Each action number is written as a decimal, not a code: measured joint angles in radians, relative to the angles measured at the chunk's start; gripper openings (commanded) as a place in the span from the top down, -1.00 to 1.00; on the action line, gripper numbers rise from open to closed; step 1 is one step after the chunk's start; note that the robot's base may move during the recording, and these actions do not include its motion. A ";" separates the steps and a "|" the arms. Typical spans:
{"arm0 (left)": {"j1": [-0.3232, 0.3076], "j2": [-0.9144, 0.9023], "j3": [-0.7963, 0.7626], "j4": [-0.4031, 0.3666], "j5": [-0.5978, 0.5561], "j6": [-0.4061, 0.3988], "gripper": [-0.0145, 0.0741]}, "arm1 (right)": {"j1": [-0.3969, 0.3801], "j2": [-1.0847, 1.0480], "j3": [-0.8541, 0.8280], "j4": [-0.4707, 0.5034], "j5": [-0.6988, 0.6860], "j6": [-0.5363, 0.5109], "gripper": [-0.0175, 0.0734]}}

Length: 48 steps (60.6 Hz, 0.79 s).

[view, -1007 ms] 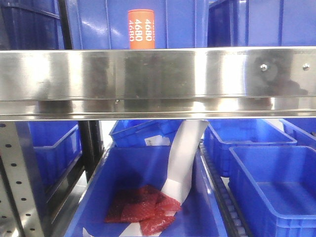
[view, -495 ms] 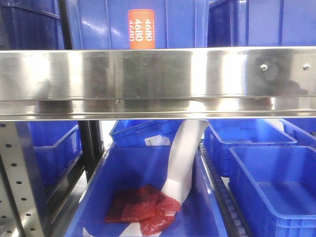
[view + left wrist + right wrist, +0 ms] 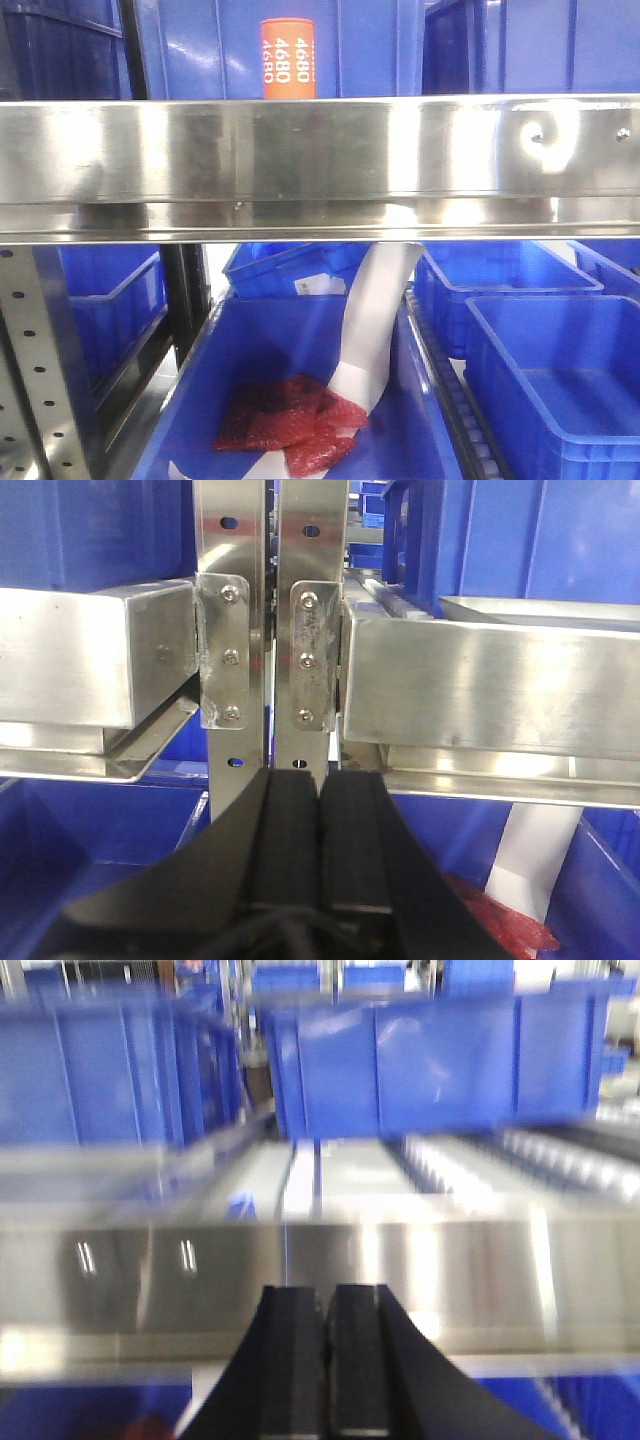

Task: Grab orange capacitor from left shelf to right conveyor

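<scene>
The orange capacitor (image 3: 288,59) stands upright on the left shelf, behind its wide steel front rail (image 3: 320,160); white "4680" runs down its side and its base is hidden by the rail. Neither gripper shows in the front view. In the left wrist view my left gripper (image 3: 320,776) is shut with nothing in it, facing two perforated uprights (image 3: 272,630) of the shelf. In the blurred right wrist view my right gripper (image 3: 326,1292) is shut and empty, in front of a steel rail (image 3: 320,1260). The right conveyor is out of view.
Big blue bins (image 3: 330,45) stand behind the capacitor. Under the rail, a blue bin (image 3: 410,430) holds red crinkly bags (image 3: 290,425) and a white paper strip (image 3: 375,320). More blue bins (image 3: 555,370) sit at right. A perforated upright (image 3: 40,360) stands at lower left.
The front view has shifted slightly: the capacitor and the bolts on the rail sit a touch further right. The right wrist view is motion-blurred.
</scene>
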 measured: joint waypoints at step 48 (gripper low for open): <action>0.000 0.000 0.000 0.000 0.000 0.000 0.96 | 0.484 0.935 -0.507 0.000 -0.130 0.000 -0.73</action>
